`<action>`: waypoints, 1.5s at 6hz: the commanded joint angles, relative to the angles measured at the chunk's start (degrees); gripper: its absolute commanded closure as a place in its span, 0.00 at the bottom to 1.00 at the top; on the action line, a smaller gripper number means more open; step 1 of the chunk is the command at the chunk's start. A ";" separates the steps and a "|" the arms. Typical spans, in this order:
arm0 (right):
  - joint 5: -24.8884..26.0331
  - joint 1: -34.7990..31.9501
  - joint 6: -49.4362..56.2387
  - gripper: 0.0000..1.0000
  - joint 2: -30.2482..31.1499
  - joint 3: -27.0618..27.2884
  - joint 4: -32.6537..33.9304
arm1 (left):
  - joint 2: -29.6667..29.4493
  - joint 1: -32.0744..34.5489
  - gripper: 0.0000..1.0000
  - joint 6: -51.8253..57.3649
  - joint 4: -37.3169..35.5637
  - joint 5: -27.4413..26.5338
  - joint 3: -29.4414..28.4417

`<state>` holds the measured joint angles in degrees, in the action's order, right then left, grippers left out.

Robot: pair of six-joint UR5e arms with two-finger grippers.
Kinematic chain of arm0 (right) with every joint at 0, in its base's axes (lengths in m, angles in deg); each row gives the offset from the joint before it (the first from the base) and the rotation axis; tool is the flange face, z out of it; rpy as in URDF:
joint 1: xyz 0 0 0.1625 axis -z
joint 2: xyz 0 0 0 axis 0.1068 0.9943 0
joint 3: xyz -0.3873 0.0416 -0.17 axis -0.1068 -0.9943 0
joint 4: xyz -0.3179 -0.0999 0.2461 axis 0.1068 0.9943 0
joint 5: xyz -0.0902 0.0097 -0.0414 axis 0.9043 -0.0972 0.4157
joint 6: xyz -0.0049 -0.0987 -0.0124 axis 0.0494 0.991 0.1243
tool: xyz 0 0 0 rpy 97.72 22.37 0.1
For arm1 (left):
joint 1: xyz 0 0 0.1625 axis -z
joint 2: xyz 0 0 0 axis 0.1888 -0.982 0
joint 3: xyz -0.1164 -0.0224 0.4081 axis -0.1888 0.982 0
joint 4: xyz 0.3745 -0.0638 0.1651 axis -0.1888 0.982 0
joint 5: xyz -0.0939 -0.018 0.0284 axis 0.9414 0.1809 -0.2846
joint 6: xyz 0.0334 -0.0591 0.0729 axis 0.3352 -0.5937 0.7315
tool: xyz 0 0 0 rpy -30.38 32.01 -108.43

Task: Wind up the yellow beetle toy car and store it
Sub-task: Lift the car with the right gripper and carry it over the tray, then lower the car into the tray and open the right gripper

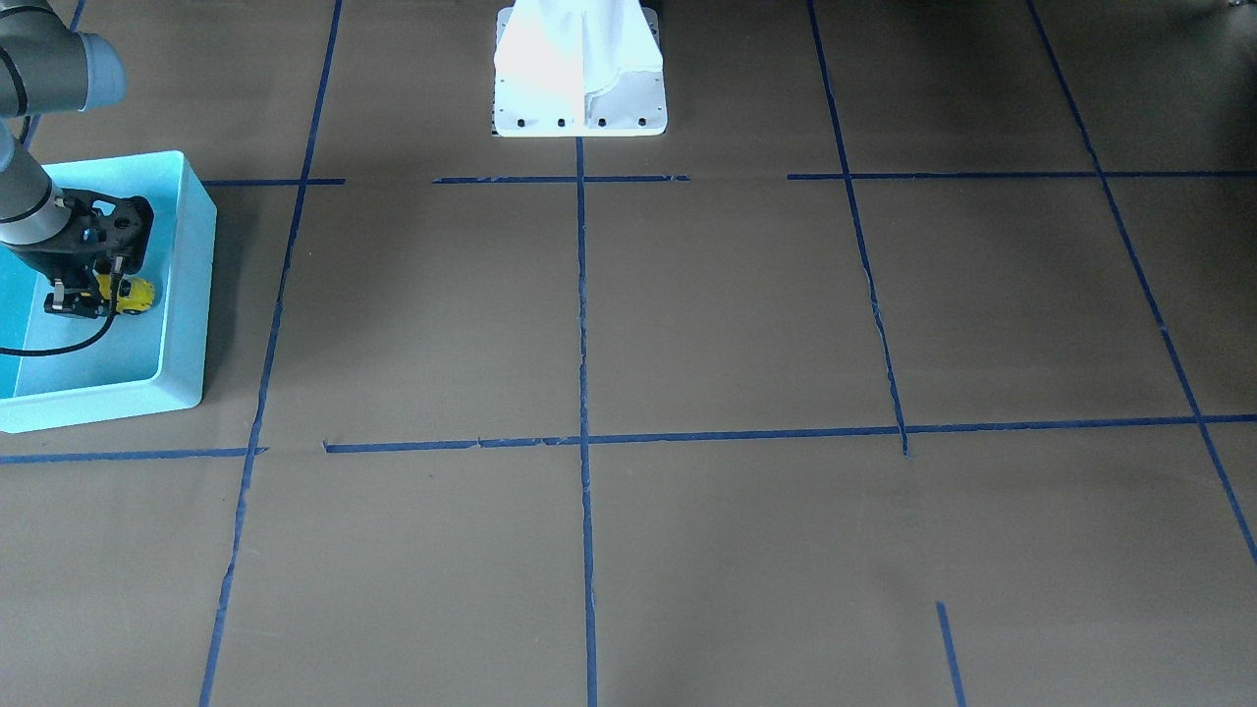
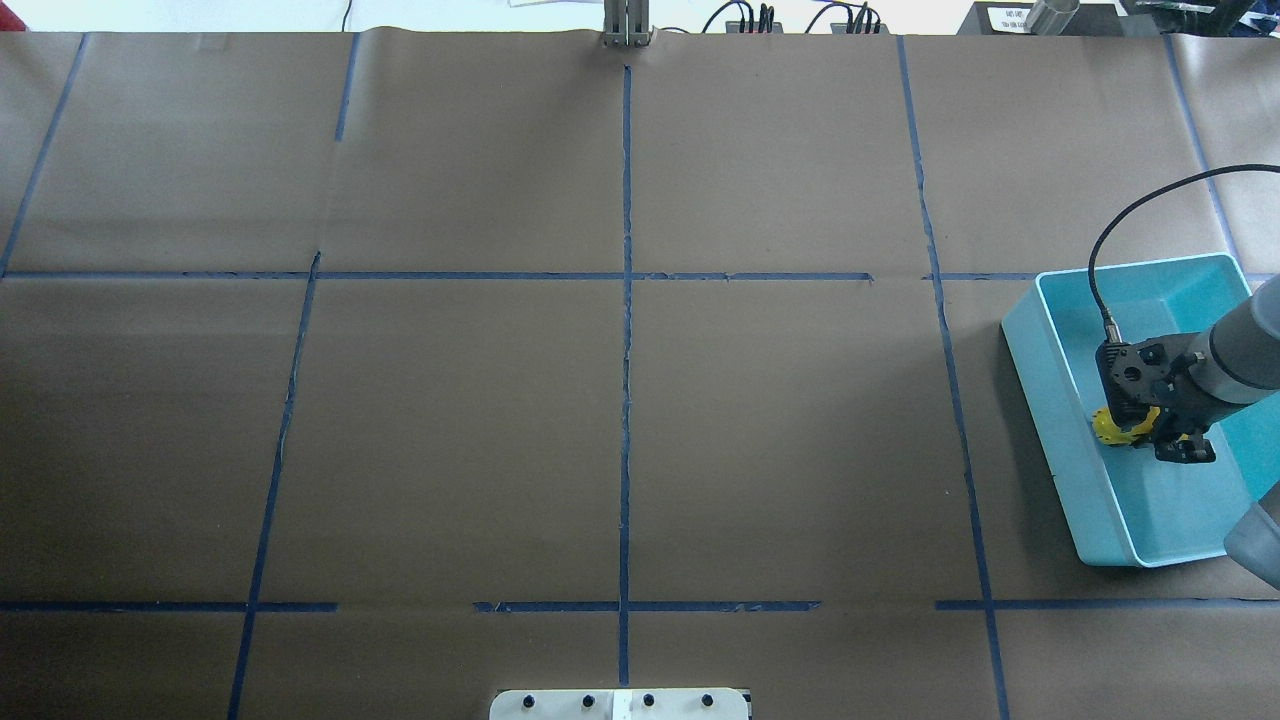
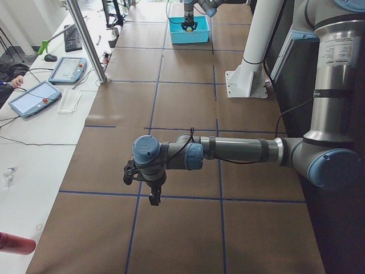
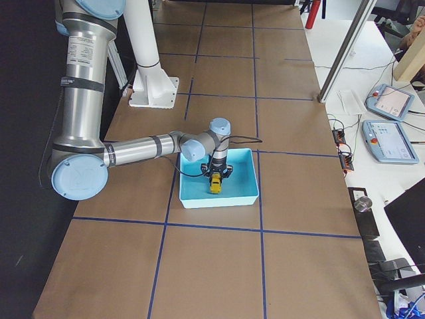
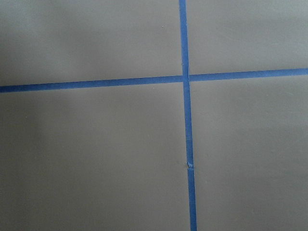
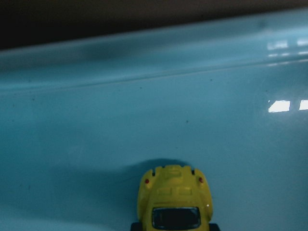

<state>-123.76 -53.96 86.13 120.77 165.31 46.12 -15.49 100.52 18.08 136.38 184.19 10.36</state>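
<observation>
The yellow beetle toy car (image 1: 137, 295) is inside the light-blue bin (image 1: 187, 314) at the table's right end, low over the bin floor. My right gripper (image 1: 90, 295) reaches down into the bin and is shut on the car, whose rear sticks out toward the table's middle. The overhead view shows the car (image 2: 1110, 426) beside the gripper (image 2: 1165, 440) in the bin (image 2: 1040, 400). The right wrist view shows the car's rear (image 6: 174, 202) over the bin floor (image 6: 144, 120). My left gripper (image 3: 153, 197) hangs above bare brown paper. I cannot tell if it is open or shut.
The table is covered in brown paper with a blue tape grid (image 2: 626, 300). The white robot base (image 1: 579, 88) stands at the robot's edge. Operator tablets (image 4: 388, 103) lie on a side table beyond the far edge.
</observation>
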 commanded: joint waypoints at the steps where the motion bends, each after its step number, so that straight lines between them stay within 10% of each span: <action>1: 0.07 0.37 -0.21 0.96 -0.78 -0.57 -0.01 | 0.00 0.01 0.00 0.00 0.08 0.02 -0.07; 3: -0.02 0.37 -0.30 0.65 -1.22 -1.01 -0.01 | 0.87 0.01 0.00 -0.17 0.43 0.28 0.10; 5: -0.11 0.28 -0.56 0.01 -1.57 -0.49 0.08 | 0.79 0.01 0.00 -0.18 0.43 0.28 0.63; 7: -2.46 -1.46 -0.30 0.00 -0.27 4.93 0.95 | 0.97 0.01 0.00 -0.26 0.43 0.28 1.07; 9: -11.76 -16.78 0.05 0.00 1.24 13.01 11.34 | 1.32 0.01 0.00 -0.18 0.35 0.37 1.25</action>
<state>-131.83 -63.48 86.01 121.79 174.56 51.75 -14.41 100.53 17.85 136.74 184.50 11.49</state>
